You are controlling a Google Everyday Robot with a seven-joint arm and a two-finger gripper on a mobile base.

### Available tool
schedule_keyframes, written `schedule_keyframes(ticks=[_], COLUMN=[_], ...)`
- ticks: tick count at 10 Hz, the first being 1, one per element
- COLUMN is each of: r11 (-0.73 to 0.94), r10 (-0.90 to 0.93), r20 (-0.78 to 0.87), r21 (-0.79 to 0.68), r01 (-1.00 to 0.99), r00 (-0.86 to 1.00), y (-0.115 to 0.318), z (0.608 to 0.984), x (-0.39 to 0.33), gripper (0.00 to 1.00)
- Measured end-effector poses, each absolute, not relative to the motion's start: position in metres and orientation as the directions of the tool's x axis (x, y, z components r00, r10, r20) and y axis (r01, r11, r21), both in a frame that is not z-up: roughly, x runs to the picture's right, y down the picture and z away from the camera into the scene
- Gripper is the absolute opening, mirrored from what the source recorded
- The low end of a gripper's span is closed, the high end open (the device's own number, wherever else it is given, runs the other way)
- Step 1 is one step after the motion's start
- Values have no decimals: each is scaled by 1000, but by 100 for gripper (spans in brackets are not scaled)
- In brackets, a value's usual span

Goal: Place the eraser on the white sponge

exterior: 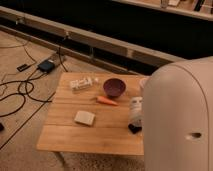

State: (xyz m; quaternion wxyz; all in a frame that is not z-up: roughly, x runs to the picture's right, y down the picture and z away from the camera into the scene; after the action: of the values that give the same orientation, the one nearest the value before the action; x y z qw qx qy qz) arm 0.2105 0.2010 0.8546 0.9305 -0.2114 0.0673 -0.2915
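Eraser (pixel 134 129) (partly hidden) below pincer (pixel 134 120)

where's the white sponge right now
In the camera view the white sponge lies on the table's near half, down-left of the carrot; the gripper hovers to its right.

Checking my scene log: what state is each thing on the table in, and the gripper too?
gripper: open, low over the eraser, at the right side of the table.
eraser: lying flat on the table, not on the sponge.
white sponge: lying flat, nothing on it.
bowl: upright.
carrot: lying in front of the bowl.
packet: lying flat.
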Motion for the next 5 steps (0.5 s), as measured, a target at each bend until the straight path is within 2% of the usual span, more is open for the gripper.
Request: schedule_keyframes(ticks=[5], r11=[735], r10=[-570], r20=[16], r21=[-438], r01=[518], r00=[822], y=[208], z=[860], x=[202], gripper=[63])
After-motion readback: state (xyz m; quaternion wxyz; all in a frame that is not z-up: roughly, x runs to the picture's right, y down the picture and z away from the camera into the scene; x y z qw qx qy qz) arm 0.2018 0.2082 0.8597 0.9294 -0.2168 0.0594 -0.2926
